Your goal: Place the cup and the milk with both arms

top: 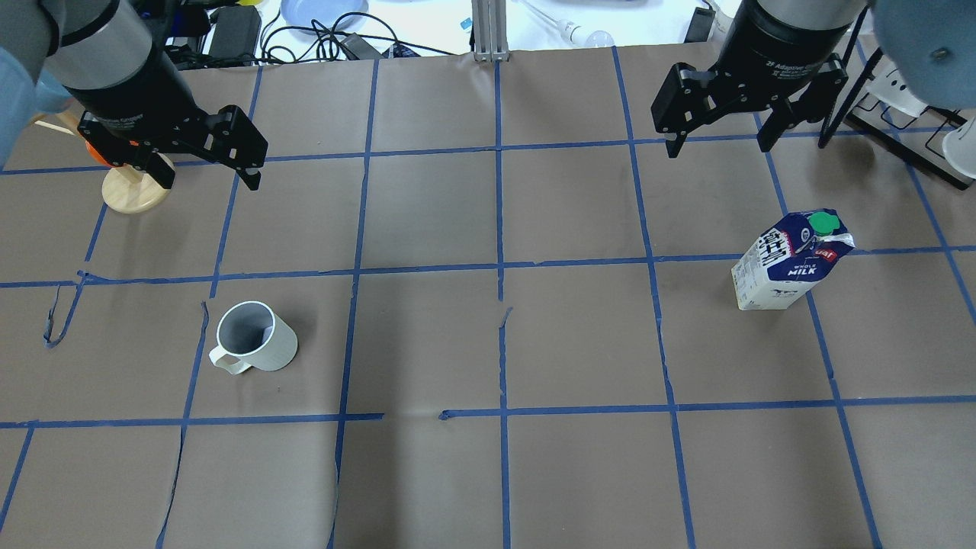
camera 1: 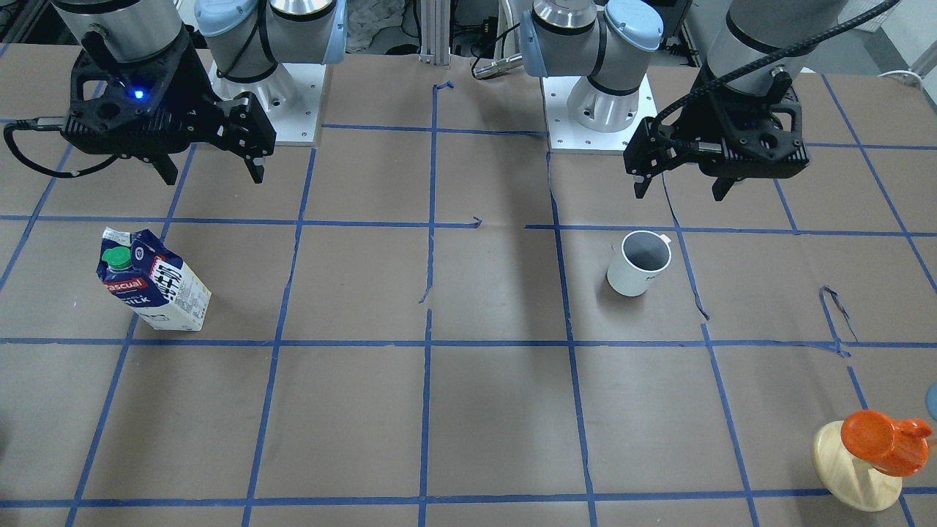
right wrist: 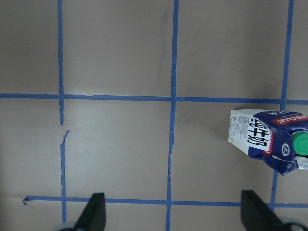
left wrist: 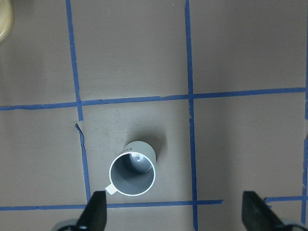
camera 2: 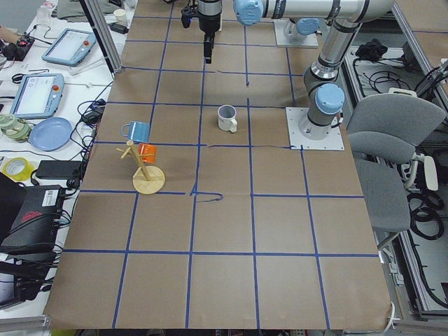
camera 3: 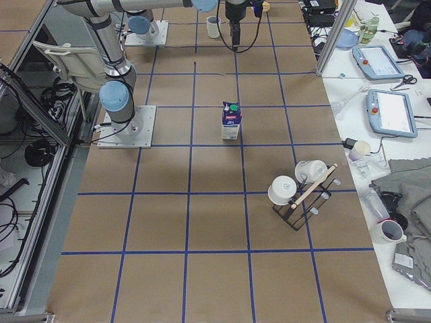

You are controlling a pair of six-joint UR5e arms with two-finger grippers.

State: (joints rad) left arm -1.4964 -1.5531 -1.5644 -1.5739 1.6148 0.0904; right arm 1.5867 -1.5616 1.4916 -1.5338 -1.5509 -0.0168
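The cup stands upright on the brown paper, white with a dark grey inside; it also shows in the overhead view and the left wrist view. My left gripper is open and empty, raised above the table beyond the cup. The milk stands upright, navy and white with a green cap; it also shows in the overhead view and at the right edge of the right wrist view. My right gripper is open and empty, raised above the table, apart from the milk.
An orange cup on a pale wooden disc stand sits at the table's far left corner, partly behind my left gripper in the overhead view. A rack with white mugs stands at the far right. Blue tape lines grid the paper.
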